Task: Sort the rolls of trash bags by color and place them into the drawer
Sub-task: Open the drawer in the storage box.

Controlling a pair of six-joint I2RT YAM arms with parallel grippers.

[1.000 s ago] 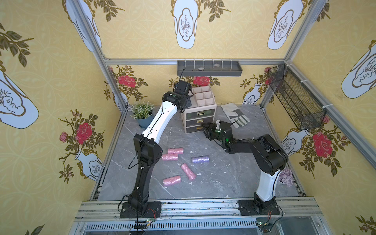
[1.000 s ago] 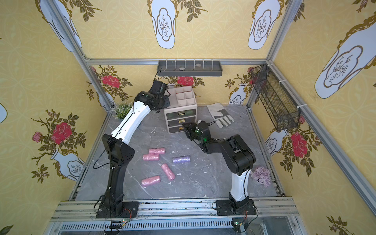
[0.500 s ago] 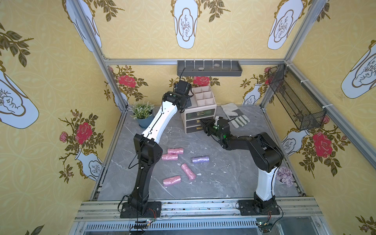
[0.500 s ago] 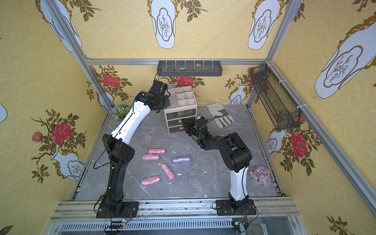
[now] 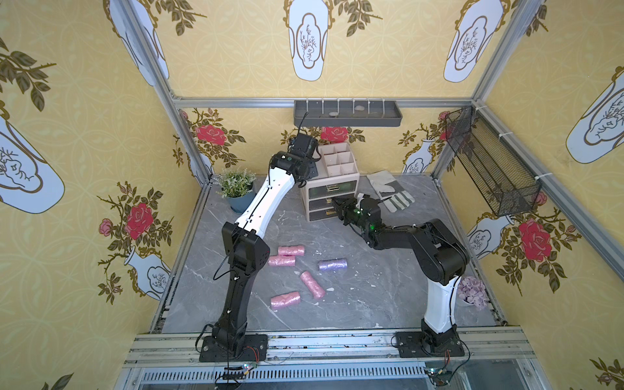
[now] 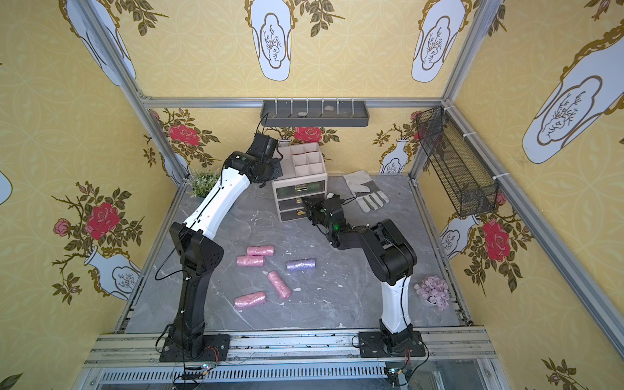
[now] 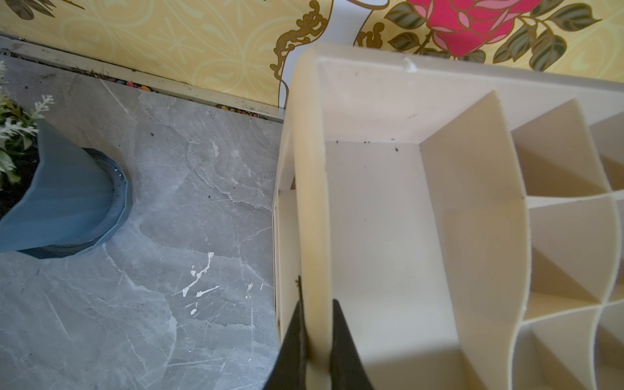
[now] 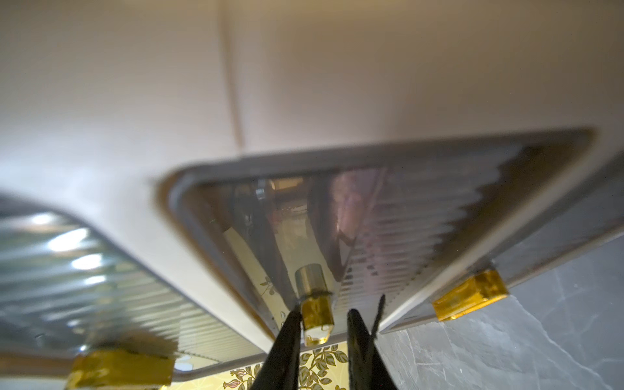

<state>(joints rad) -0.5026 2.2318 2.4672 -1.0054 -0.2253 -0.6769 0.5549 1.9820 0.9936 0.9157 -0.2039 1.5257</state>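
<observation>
The drawer chest (image 5: 329, 178) stands at the far middle of the bench (image 5: 388, 297), backed against the wall. Its three dark drawers look shut.

The left fingers (image 7: 341, 337) are pinched onto the left wall of the chest's divided top tray (image 7: 310, 202). One finger is outside and one is inside the large end compartment, with no gap on either side.

The right fingers (image 8: 283, 344) reach in low at the chest front and straddle the gold handle (image 8: 315, 314) of the middle drawer (image 8: 405, 219). They stand narrow: one lies against the handle's side, while the other shows a sliver of space, so the handle is not clamped.

Five rolls lie loose on the bench, nearer than the chest and between the two arms:
- A pink roll (image 5: 291, 250) has a second pink roll (image 5: 282, 260) just beside it on the near side.
- The lilac roll (image 5: 332, 265) lies to their right.
- A third pink roll (image 5: 312, 284) lies slantwise, nearer than the lilac one.
- A fourth pink roll (image 5: 285, 300) is the nearest of all.

A potted plant (image 5: 236, 184) sits in the far left corner. A work glove (image 5: 388, 190) lies flat to the right of the chest. A lilac flower cluster (image 5: 472, 292) rests at the right edge, beside the right arm.
</observation>
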